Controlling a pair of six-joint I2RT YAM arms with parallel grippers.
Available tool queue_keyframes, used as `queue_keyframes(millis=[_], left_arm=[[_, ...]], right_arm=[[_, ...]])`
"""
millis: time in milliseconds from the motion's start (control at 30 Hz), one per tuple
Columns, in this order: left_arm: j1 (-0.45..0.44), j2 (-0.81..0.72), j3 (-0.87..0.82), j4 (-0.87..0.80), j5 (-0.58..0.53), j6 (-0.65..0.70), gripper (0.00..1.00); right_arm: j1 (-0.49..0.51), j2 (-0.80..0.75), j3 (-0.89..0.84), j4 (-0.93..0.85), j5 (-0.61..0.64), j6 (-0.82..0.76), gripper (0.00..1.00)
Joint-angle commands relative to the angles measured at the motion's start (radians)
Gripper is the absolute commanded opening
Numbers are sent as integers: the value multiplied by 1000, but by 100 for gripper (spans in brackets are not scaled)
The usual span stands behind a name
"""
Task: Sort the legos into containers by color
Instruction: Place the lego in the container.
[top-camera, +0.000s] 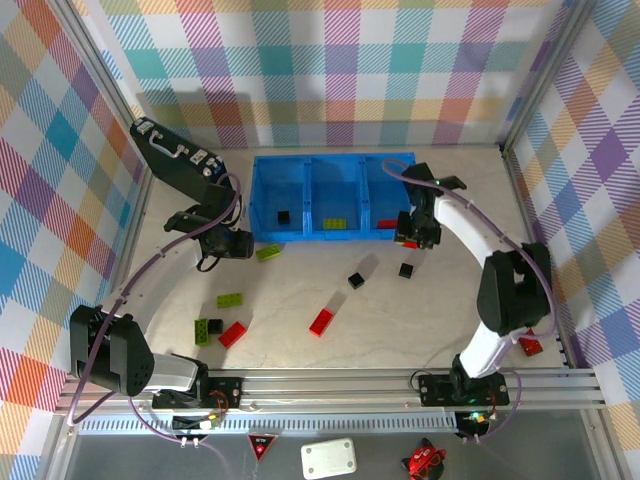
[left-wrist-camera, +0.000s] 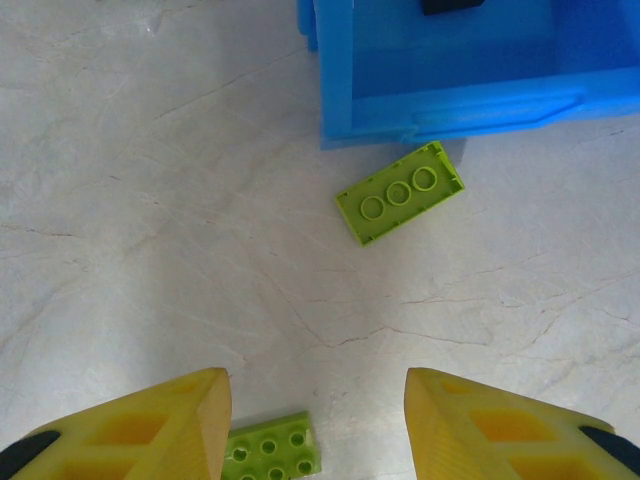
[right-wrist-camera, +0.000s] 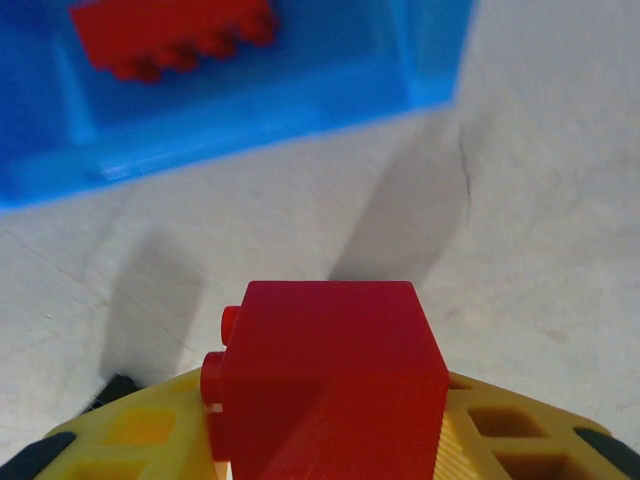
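Table (top-camera: 420, 320), pale and marbled, carries every item. Blue tray (top-camera: 330, 159) at its far side, three compartments: the left holds a sorted black brick (top-camera: 284, 216), the middle a sorted lime brick (top-camera: 337, 223), the right a sorted red brick (right-wrist-camera: 170, 35). Step in hand, as judged: delivery of a red piece to the right compartment. The next move calls for a lift over the low front wall, a short carry forward and a release above the red one already there, clear of the divider. Right gripper (right-wrist-camera: 330, 425): just in front of the right compartment, fingers closed to the width of a held red brick (right-wrist-camera: 330, 365), studs to the left in the wrist view, grip apparently square. Left gripper (left-wrist-camera: 318, 420): fingers about half open with nothing between them, over the table near the tray's left front corner. An upturned lime brick (left-wrist-camera: 400, 192) lies just beside that corner, and a second lime brick (left-wrist-camera: 272, 450) lies on the table, well below the left finger. Unsorted stock mid-table includes a loose black brick (top-camera: 356, 280), a loose red brick (top-camera: 321, 321) and a loose lime brick (top-camera: 229, 299)
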Motion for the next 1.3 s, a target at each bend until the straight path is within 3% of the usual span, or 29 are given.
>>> queue_keyframes(millis=[0, 800, 1267], left_arm=[[12, -16, -10, 2, 5, 15, 49], [12, 13, -4, 1, 29, 29, 49], [12, 42, 5, -5, 18, 30, 50]], right_arm=[[-5, 75, 112, -81, -13, -74, 34], [-6, 655, 820, -195, -12, -283, 42], [-11, 765, 882, -200, -72, -327, 47]])
